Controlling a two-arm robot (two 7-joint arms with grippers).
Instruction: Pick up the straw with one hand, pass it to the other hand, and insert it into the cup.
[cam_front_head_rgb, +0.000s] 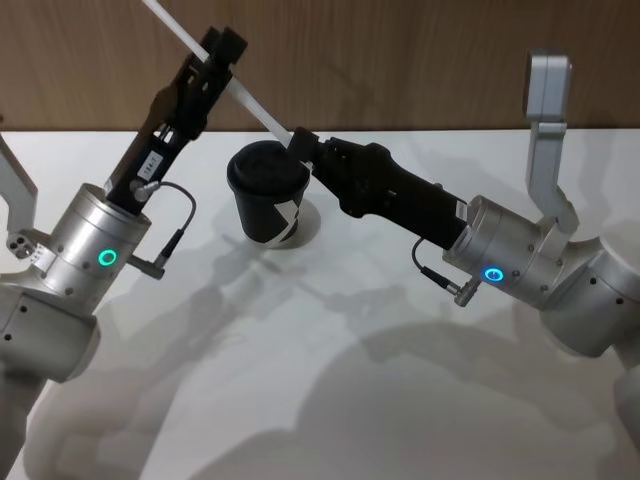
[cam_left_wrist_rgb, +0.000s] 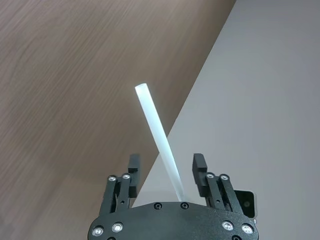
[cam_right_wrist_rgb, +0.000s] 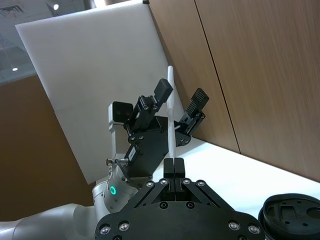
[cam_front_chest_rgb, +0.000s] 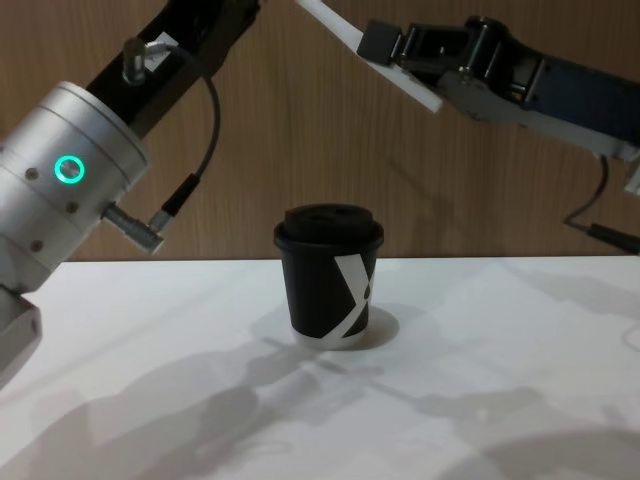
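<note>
Chest view: the cup (cam_front_chest_rgb: 330, 285) is seen upright on the white table (cam_front_chest_rgb: 480, 410), lid on, nearest of the task's things. Above the cup, toward its far right side, the right gripper (cam_front_head_rgb: 298, 140) is held out on an arm stretched low and almost level from the right. Its jaws are closed tight on the lower end of the straw (cam_front_head_rgb: 257, 107), as is plainly shown in the right wrist view. From that grip the straw is held slanting up and away to the left of the cup, clear of the lid. Farther along it, above and left of the cup, the left gripper (cam_left_wrist_rgb: 166, 162) is raised on a steeply angled forearm. Its fingers (cam_left_wrist_rgb: 200, 167) are spread wide, one on each side of the straw, and no contact is made. Behind the cup a wooden wall (cam_front_chest_rgb: 300, 150) is seen.

The straw is judged to be very light, thin-walled and smooth. It could be flattened or kinked by a hard squeeze, and it may pivot in a loose one. A moderate pinch across the shaft at about mid-length is judged best, so that the lower end is left free for the lid. The handover is judged not yet made, since the straw is gripped at one end only.
</note>
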